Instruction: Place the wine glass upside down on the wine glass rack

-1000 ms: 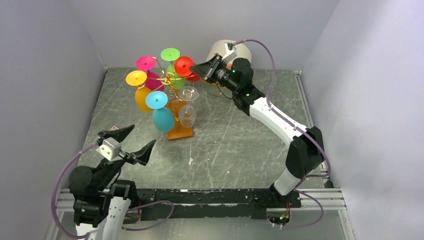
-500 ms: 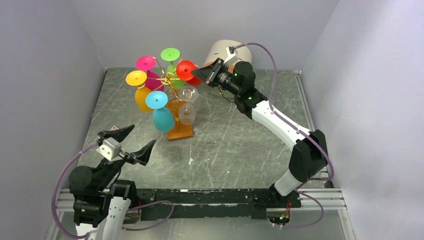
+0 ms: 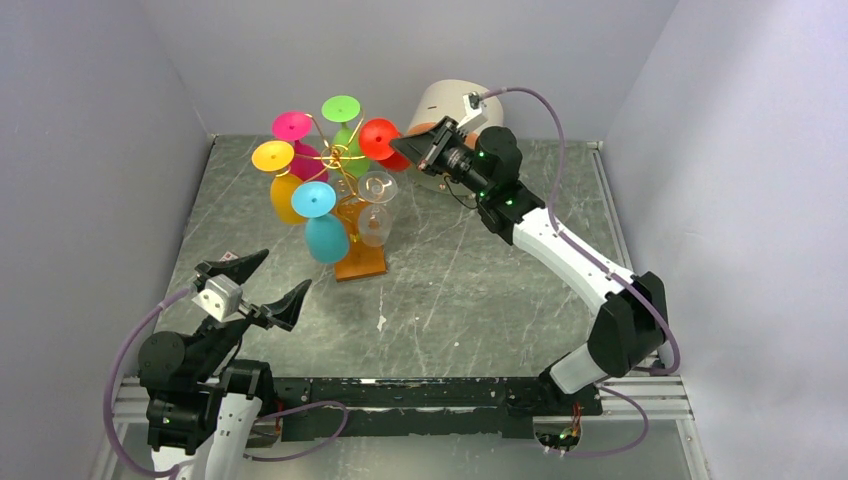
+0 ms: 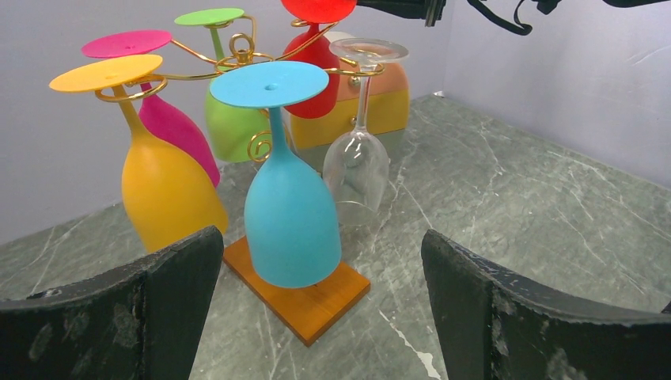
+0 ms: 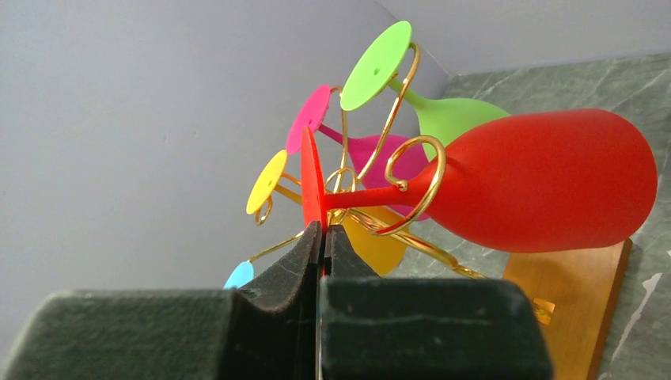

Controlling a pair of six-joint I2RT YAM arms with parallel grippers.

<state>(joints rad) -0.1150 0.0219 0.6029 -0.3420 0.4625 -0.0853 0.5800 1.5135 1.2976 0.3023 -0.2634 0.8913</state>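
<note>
1. Wine glass rack (image 4: 315, 299): a gold wire tree on a wooden base, left of centre on the counter (image 4: 514, 222). We list five glasses hanging bowl-down from its scrolls: blue glass (image 4: 291, 229), yellow glass (image 4: 166, 198), pink glass (image 4: 178, 134), green glass (image 4: 229, 127), clear glass (image 4: 356, 166).
2. Red wine glass (image 5: 546, 182): upper centre of the overhead view, inverted, with its stem threaded through one of the rack's scrolls.
3. Right end effector (image 5: 320, 233): clenched on the rim of the red wine glass's foot. We judge this edge grip keeps the fingers clear of the wire.
4. Left end effector (image 3: 286, 268): released and holding nothing, at lower left, well apart from the rack.
5. Status: we judge only the letting-go remains.
</note>
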